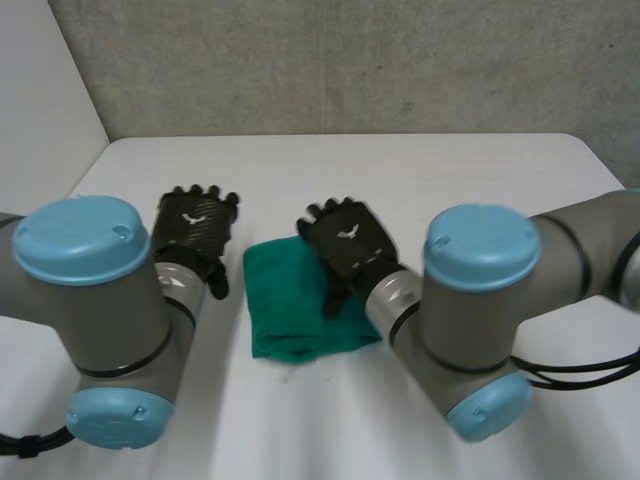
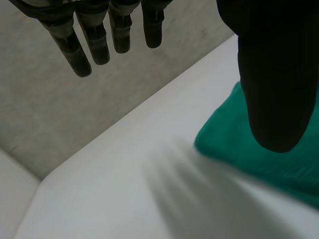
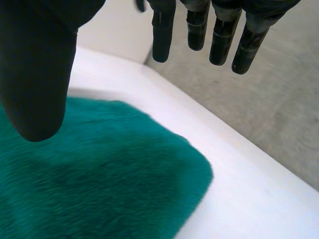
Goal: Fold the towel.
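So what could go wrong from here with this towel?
The right hand hangs open over the towel at its far right corner; lowering carelessly could bunch the cloth. The left hand, open, is over bare table beside the towel, so closing there may miss its edge.

No readable text, numbers or brand names anywhere. Only signs: a small white winged mark (image 1: 190, 216) on the back of the left hand (image 1: 200, 232), and a matching one on the back of the right hand (image 1: 352, 250). Both too small to show any letters.
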You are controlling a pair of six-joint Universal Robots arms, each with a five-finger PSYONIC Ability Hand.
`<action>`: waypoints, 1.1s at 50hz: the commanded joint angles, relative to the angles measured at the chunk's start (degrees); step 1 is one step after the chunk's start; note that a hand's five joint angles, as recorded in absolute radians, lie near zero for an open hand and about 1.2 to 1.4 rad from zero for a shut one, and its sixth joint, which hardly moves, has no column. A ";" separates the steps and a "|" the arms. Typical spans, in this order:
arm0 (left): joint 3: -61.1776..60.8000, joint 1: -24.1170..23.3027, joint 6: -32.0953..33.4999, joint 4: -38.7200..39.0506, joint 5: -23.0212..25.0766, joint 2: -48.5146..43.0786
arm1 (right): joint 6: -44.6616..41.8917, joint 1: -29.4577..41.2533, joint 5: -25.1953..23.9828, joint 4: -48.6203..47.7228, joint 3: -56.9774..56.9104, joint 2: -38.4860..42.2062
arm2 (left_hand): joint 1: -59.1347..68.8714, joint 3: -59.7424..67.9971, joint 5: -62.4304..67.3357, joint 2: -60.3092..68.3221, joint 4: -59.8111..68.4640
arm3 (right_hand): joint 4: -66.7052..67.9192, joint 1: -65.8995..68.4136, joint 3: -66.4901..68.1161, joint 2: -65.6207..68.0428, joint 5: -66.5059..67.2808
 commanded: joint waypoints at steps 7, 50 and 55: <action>3.86 -3.79 -9.32 -2.05 8.43 -9.10 | 6.76 -7.04 -5.42 9.05 -6.35 8.19 | -0.45 -1.69 -2.12 -1.06 -0.93 | -3.31 -8.95 -2.16 -2.82 -3.61; 17.13 10.71 -17.31 -20.95 13.00 14.27 | 6.50 -21.54 6.62 14.15 -7.59 -19.92 | -1.00 -2.24 -2.67 -1.61 -1.49 | -3.31 -8.95 -2.16 -2.82 -3.61; 17.22 11.85 -19.60 -21.04 13.79 15.42 | 6.50 -21.80 6.71 14.42 -7.50 -20.63 | -1.00 -2.24 -2.67 -1.61 -1.49 | -3.31 -8.95 -2.16 -2.82 -3.61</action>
